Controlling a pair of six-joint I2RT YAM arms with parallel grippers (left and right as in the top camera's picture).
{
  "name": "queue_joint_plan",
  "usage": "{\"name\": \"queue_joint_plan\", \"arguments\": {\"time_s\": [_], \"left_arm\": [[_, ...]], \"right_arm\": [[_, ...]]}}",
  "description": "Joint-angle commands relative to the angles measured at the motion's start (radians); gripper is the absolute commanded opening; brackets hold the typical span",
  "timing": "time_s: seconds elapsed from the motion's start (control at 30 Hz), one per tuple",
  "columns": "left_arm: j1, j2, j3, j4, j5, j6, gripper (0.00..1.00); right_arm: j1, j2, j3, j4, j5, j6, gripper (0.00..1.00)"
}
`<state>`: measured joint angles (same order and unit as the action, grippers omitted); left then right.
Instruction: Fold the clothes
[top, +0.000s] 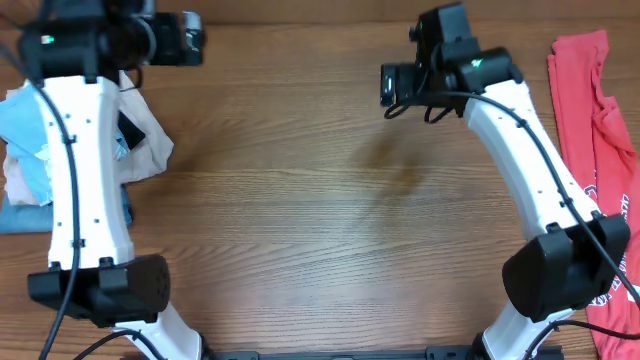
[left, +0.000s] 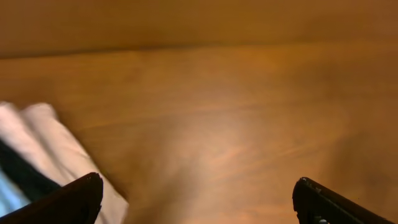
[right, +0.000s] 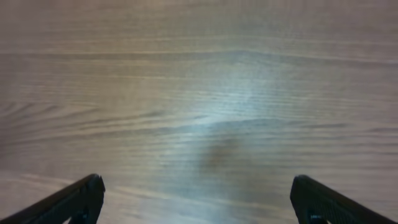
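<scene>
A coral-red T-shirt (top: 590, 130) lies crumpled along the table's right edge, partly under the right arm's base. A light blue T-shirt (top: 25, 125) is bunched in the pile at the far left, half hidden by the left arm. My left gripper (left: 199, 200) is open and empty over bare wood, just right of that pile. My right gripper (right: 198, 200) hangs open above bare wood at the back right, holding nothing, well left of the coral-red shirt.
The left pile also holds a cream cloth (top: 150, 140), a black garment (top: 130, 128) and blue denim (top: 20, 215). The cream cloth (left: 53, 146) shows beside my left finger. Wooden table (top: 330, 200) spans the middle between both arms.
</scene>
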<state>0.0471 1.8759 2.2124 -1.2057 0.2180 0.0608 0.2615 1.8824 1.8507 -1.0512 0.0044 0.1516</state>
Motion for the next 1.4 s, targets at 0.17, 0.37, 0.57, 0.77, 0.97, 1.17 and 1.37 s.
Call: {"name": "queue_joint_plan", "arguments": {"time_s": [0.17, 0.37, 0.57, 0.77, 0.97, 1.17, 1.37], "left_arm": [[-0.035, -0.041, 0.014, -0.302, -0.03, -0.072, 0.84], [-0.073, -0.14, -0.026, -0.406, -0.08, -0.069, 0.82], [-0.113, -0.384, -0.206, -0.293, -0.138, -0.082, 0.83], [-0.136, -0.755, -0.618, -0.055, -0.152, -0.043, 0.87], [-0.135, -1.136, -1.02, 0.137, -0.252, -0.081, 1.0], [-0.135, -1.306, -1.238, 0.219, -0.286, -0.084, 1.0], [-0.135, -1.299, -1.302, 0.109, -0.288, -0.084, 1.0]], "right_arm": [[-0.016, -0.089, 0.14, -0.173, 0.013, 0.03, 1.0], [-0.016, -0.237, 0.1, -0.223, 0.04, 0.071, 1.0], [-0.016, -0.442, -0.1, -0.201, 0.073, 0.119, 1.0], [-0.016, -0.81, -0.536, 0.054, 0.089, 0.138, 1.0], [-0.016, -1.133, -0.856, 0.208, 0.137, 0.138, 1.0], [-0.016, -1.228, -0.933, 0.178, 0.201, 0.137, 1.0], [-0.016, -1.214, -0.933, 0.055, 0.201, 0.137, 1.0]]}}
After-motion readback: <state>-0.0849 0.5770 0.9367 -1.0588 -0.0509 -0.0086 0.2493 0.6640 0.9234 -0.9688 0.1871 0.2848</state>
